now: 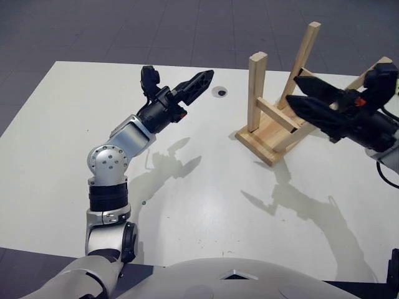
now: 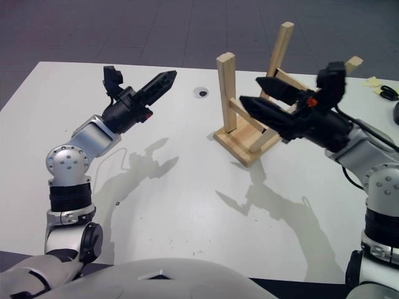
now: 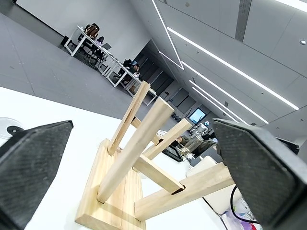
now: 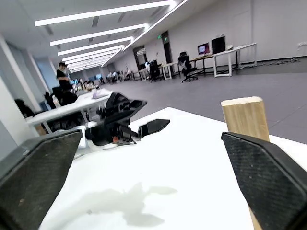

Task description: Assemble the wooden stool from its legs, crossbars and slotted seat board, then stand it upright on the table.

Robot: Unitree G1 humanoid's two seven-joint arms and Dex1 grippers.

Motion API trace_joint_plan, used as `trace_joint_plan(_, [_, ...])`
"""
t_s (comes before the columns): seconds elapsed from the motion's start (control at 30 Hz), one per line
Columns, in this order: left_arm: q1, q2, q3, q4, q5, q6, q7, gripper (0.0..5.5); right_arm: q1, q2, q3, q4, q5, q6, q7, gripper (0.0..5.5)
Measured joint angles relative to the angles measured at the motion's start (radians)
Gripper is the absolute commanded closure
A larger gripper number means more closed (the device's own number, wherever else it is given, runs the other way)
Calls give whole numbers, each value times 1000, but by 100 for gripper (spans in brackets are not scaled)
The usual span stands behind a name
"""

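1. White desk [image 1: 206, 205] carries everything.
2. Nearest, over the desk's middle and a little toward its left edge, hangs the left gripper [image 1: 206, 76]. It is lifted clear of the surface and aimed at the stool, but well apart from it. Its pads [image 3: 33, 163] stand spread wide, with nothing between them.
3. From the right edge comes the right gripper [image 2: 250, 90], also raised off the desk. Its fingers are spread, one above the other, and they pinch nothing. The tips hang in front of the stool's legs, the lower one clear of the crossbars [image 1: 277, 114]. Neither tip touches the wood. In the right wrist view, the top end of one leg [image 4: 242, 115] stands just beside one pad.
4. Toward the far right corner sits the stool [image 1: 265, 140], put together and upside down. Its seat board lies on the desk, the legs point up and lean outward, and crossbars join them.
5. Farther still, near the far edge, a small dark round fitting [image 1: 219, 92] is set in the desk between the left gripper's tip and the stool.
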Motion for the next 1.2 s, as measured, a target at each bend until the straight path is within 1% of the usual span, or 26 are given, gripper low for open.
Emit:
trace_joint_plan(0.13, [3,-3,5,2,2,1,-8,14,36,49,-90,22,74,7,-60,10])
trace_joint_plan(0.27, [4,-8,9,6,2,9,-22,14,3,126,-188,108,215,-27,-217,10])
trace_joint_plan(0.33, [5,-10,8,7,2,16,-34,14,-21,161,-221,154,217,-67,-293,10])
trace_joint_plan(0.4, [6,-10,9,7,1,21,-39,14,-18,175,-232,168,211,-76,-310,10])
trace_joint_plan(0.43, [6,-11,9,7,1,25,-42,14,-9,173,-237,167,191,-76,-298,10])
trace_joint_plan(0.53, [7,-10,16,9,1,30,-47,14,119,128,-237,173,81,-23,-158,10])
trace_joint_plan(0.63, [9,-8,21,9,1,37,-48,14,223,93,-236,180,18,33,-42,10])
trace_joint_plan(0.73, [11,-8,22,8,1,45,-48,14,249,60,-233,174,-39,50,30,10])
trace_joint_plan(0.8, [13,-9,23,6,0,52,-48,14,249,42,-195,136,-128,34,58,10])
trace_joint_plan(1.0, [12,-11,22,7,1,59,-48,10,250,44,-76,48,-344,-47,99,99])
trace_joint_plan(1.07, [12,-11,21,8,2,59,-48,10,238,49,-56,45,-383,-65,103,137])
trace_joint_plan(1.2, [12,-13,22,9,2,59,-48,10,195,51,-15,51,-441,-89,129,195])
